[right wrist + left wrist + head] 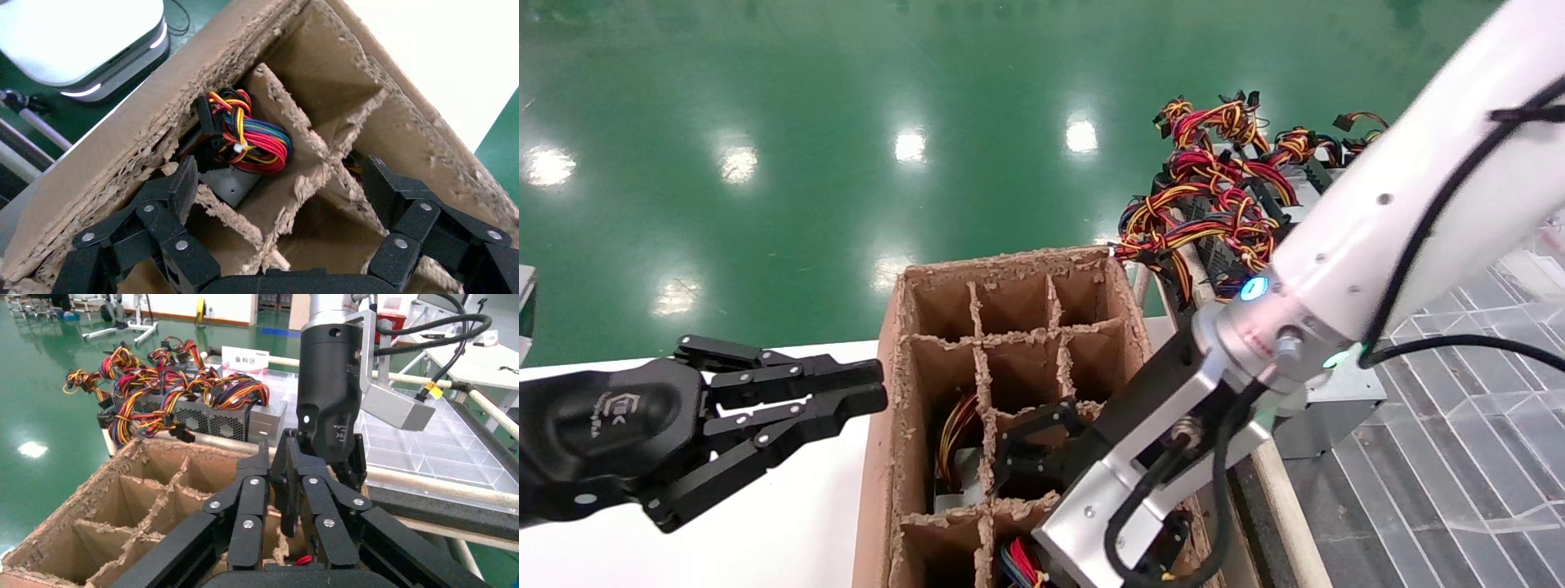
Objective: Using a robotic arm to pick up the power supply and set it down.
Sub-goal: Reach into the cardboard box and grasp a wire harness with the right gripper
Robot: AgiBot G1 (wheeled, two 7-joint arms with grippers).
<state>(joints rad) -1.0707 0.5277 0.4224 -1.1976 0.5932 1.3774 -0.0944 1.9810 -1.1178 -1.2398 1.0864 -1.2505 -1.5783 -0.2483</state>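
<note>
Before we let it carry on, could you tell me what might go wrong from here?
The open right hand straddles a ragged cardboard divider, so closing or descending could snag it. Wires on the power supply in the neighbouring cell could catch a finger. The left hand hovers beside the box.

The right robotic arm (1410, 204), glossy white with a silver wrist block and blue-green lights, enters the head view from two o'clock and slants down toward seven o'clock. Black cables loop along it. Its black linked right gripper (278, 202) points steeply downward, the two fingers spread wide apart with nothing between them. The left gripper (862, 390) sits at about eight o'clock in the head view, reaching toward three o'clock, level and hovering. Its two black fingers (797, 377) are slightly parted, holding nothing.
</note>
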